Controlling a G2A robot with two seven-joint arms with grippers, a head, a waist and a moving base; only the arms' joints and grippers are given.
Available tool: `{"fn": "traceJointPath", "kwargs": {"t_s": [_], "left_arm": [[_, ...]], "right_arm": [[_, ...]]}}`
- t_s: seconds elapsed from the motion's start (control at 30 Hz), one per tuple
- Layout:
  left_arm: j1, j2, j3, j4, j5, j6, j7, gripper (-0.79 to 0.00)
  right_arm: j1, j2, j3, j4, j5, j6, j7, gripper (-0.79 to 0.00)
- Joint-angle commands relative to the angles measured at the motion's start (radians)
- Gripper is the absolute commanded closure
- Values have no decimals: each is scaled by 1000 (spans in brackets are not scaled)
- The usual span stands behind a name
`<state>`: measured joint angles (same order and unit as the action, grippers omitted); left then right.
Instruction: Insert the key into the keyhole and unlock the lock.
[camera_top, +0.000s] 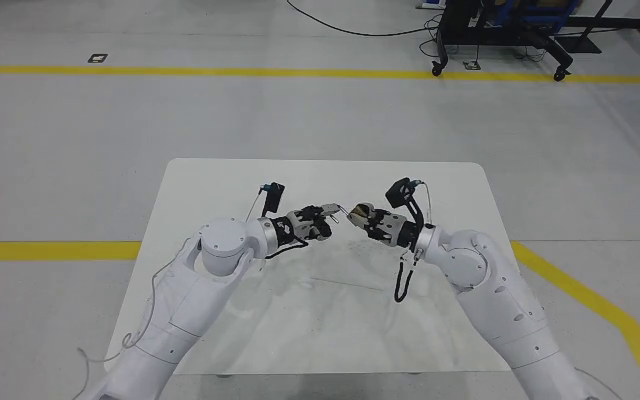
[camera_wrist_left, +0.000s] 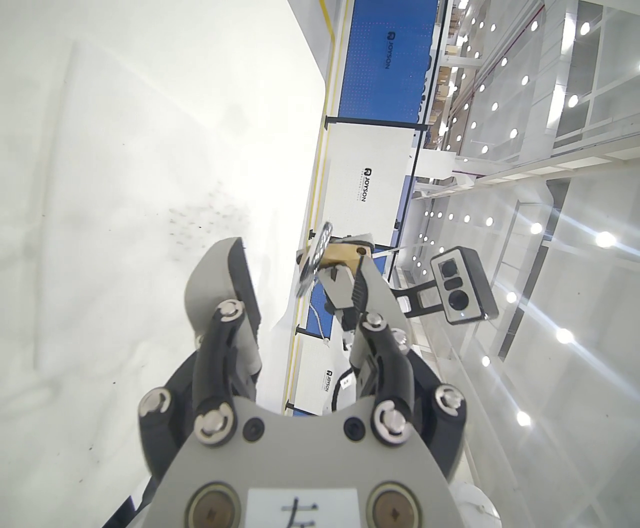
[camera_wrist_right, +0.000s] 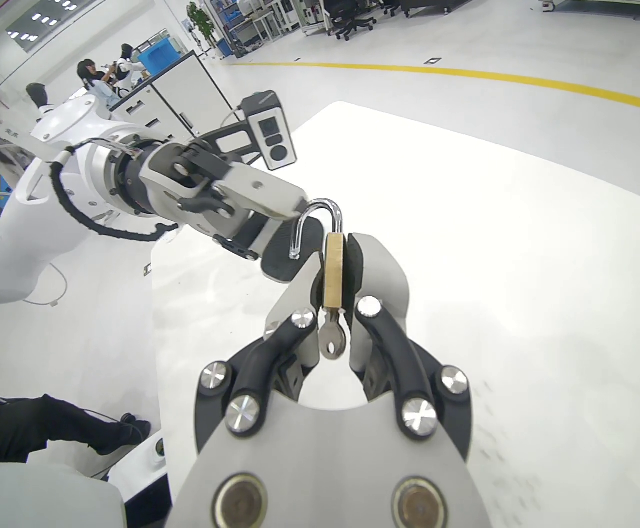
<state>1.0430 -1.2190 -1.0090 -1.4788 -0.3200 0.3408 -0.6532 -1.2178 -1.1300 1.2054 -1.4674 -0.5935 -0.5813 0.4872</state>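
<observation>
Right gripper (camera_wrist_right: 337, 250): clamped on the flat faces of the brass padlock (camera_wrist_right: 333, 272), holding it in the air above the table (camera_top: 200, 200).
Key (camera_wrist_right: 332, 341): seated in the padlock's bottom end, head hanging between the finger bases.
Shackle (camera_wrist_right: 322, 209): swung open, free leg out of the body.
Left gripper (camera_wrist_left: 300, 260): fingers spread, holding nothing, tips just beside the shackle; contact cannot be told.

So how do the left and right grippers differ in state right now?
The right gripper is shut on the brass padlock, whose key sits in the keyhole; the left gripper has its fingers spread and grips nothing. The right gripper carries the padlock's body, while the left gripper's fingers lie beside the open shackle. Both hang above the white table, facing each other tip to tip.
</observation>
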Motion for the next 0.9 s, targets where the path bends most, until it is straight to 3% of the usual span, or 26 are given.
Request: {"fn": "traceJointPath", "kwargs": {"t_s": [0.0,0.27,0.5,0.57,0.63,0.7,0.73,0.8,0.87], "left_arm": [[2,0,-2,-1,-1,-1,-1,-785],[-1,-1,-2,1,1,5,0,-785],[0,-2,-2,0,5,7,4,-785],[-1,-3,1,0,8,7,3,-785],[-2,-3,3,2,9,10,1,-785],[-4,-4,3,3,8,13,4,-785],[-4,-5,3,3,7,14,4,-785],[-4,-5,1,4,5,15,5,-785],[-4,-5,0,6,3,28,8,-785]], "right_arm": [[-15,11,41,-1,1,2,42,0],[-36,31,55,10,33,36,277,0],[-11,26,3,79,83,50,329,-3],[-3,26,-8,87,79,57,338,-108],[1,26,-12,92,63,73,333,-262],[0,26,-17,92,61,75,327,-348],[0,27,-18,94,62,75,326,-443],[1,27,-20,95,66,80,325,-785],[3,28,-24,94,65,83,328,-785]]}}
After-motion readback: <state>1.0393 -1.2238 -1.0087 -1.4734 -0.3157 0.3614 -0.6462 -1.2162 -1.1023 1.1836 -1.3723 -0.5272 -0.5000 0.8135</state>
